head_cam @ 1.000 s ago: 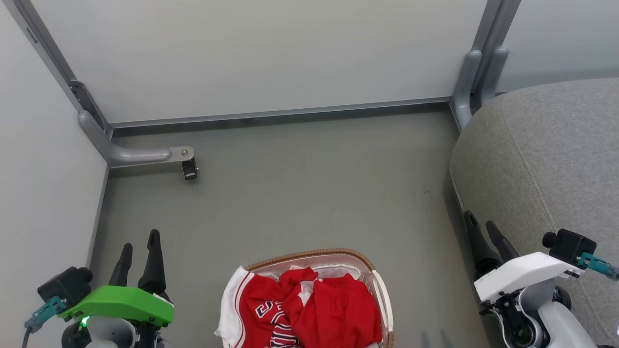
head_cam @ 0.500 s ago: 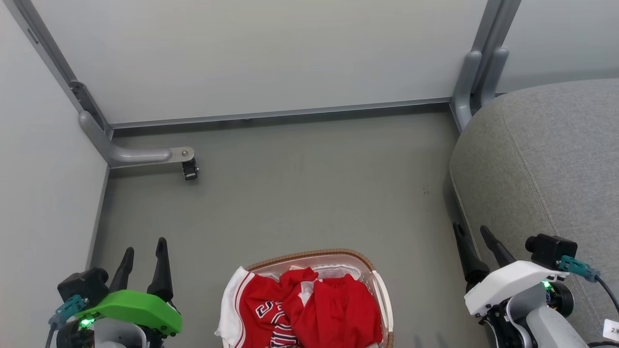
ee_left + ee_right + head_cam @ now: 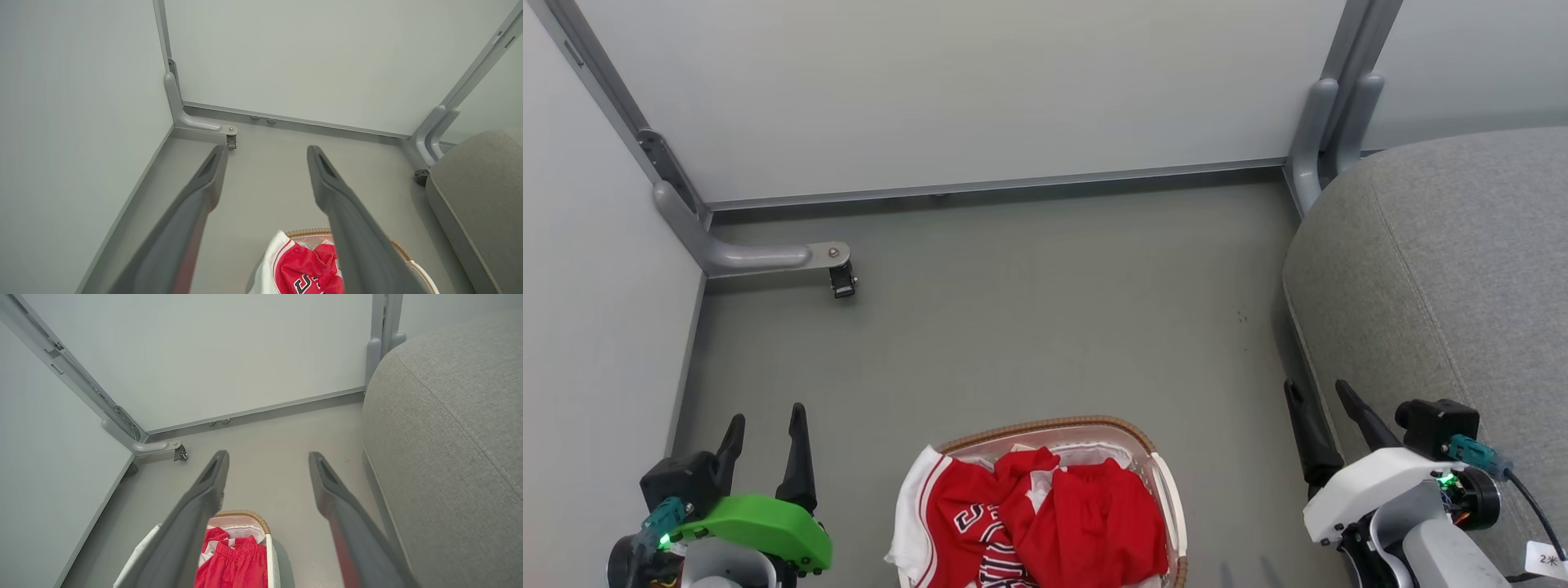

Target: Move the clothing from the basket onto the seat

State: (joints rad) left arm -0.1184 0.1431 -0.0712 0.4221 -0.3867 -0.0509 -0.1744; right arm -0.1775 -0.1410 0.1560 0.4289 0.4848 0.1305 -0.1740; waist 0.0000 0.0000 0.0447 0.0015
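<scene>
**A:** Where's the clothing (image 3: 1045,523)?

**B:** Heaped in the basket (image 3: 1054,425). The jersey (image 3: 968,531) lies on the basket's left side, with its white trim spilling over the rim. The shorts (image 3: 1094,523) are bunched on the basket's right side, touching the jersey. A strip of white liner (image 3: 1086,453) shows behind them, against the basket's far wall.

**A:** And the grippers?

**B:** The left gripper (image 3: 768,413) hangs left of the basket, well apart from it, jaws spread over bare floor (image 3: 1029,310). The right gripper (image 3: 1316,385) hangs right of the basket, also well apart, and its jaws are spread too. In the head view their tips point up along the seat's (image 3: 1437,269) near edge. I can't tell whether they touch it.

**A:** So the seat is close to the basket?

**B:** It's to the basket's right and runs on beyond it, with floor between the two. It's grey fabric with a rounded edge and a stitched seam.

**A:** What's past the basket?

**B:** Grey floor, then far to the basket's left a grey metal foot (image 3: 760,257) with a small black caster (image 3: 841,282). Behind that stand pale panels (image 3: 972,90). Far to the basket's right, two grey posts (image 3: 1327,131) rise beside the seat.
</scene>
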